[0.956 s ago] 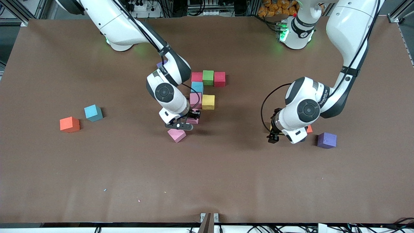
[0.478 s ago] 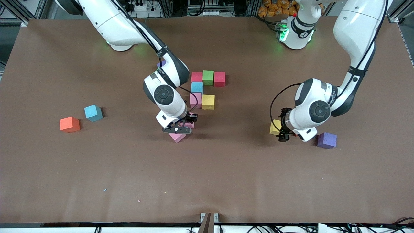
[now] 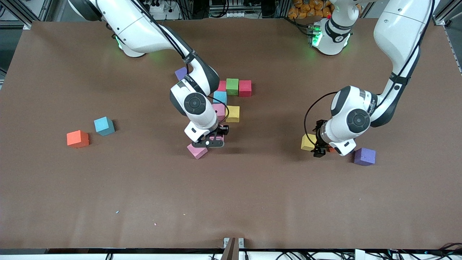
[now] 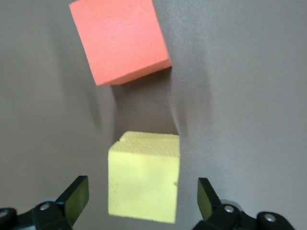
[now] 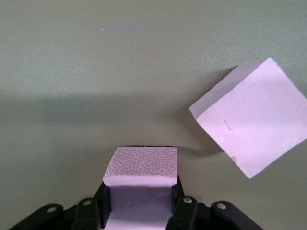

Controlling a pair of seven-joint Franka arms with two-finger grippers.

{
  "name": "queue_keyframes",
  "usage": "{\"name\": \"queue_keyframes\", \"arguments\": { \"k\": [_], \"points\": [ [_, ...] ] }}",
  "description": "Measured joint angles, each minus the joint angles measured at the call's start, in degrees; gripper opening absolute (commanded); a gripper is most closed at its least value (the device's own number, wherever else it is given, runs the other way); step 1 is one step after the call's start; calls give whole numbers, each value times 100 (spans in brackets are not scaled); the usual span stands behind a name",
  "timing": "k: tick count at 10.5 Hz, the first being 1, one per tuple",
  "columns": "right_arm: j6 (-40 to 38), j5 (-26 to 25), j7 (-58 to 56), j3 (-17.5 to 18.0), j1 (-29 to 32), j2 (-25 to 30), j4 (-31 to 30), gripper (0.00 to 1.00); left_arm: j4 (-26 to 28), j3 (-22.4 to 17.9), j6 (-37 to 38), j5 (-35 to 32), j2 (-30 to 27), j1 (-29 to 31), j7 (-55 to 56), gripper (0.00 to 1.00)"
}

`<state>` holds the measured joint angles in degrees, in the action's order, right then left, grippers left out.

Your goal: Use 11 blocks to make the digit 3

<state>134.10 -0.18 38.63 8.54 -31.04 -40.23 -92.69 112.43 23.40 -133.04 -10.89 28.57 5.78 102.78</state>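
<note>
The reference landmark is the green block (image 3: 232,86), which lies on the brown table (image 3: 72,187) in a short row with a red block (image 3: 245,88) touching it toward the left arm's end and a second red block (image 3: 221,85) touching it toward the right arm's end, partly hidden by the right arm.

Nearer to the front camera than the green block lie a light blue block (image 3: 220,96), then a pink block (image 3: 219,110) with a yellow block (image 3: 232,113) just beside it.

The right gripper (image 3: 213,140) hangs over the table nearer to the camera than the green block. Its jaws are clenched on a pink held block (image 5: 140,168). A loose pink block (image 3: 197,151), turned at an angle, lies on the table just beside the gripper.

The left gripper (image 3: 318,144) is well toward the left arm's end from the green block. Its jaws are released and spread on either side of a second yellow block (image 4: 144,181), without touching it. An orange block (image 4: 120,40) lies near that yellow block, and a purple block (image 3: 365,156) lies just past the gripper.

A small purple block (image 3: 181,73) lies near the green block toward the right arm's end. Well apart at that end lie a second light blue block (image 3: 104,125) and a second orange block (image 3: 77,139).
</note>
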Motion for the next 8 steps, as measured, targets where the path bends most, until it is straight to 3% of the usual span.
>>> {"name": "queue_keyframes", "arguments": {
  "k": [6,7,8],
  "points": [
    [-402,107,6,-7,-3,-58,176,0,321,17,-413,-398,30,-37,-1,100],
    [-402,124,6,-7,-8,-73,176,0,372,17,-487,-448,56,-37,-1,94],
    [-402,129,7,-6,-17,-83,177,0,384,17,-513,-464,80,-37,-1,74]
  ]
}}
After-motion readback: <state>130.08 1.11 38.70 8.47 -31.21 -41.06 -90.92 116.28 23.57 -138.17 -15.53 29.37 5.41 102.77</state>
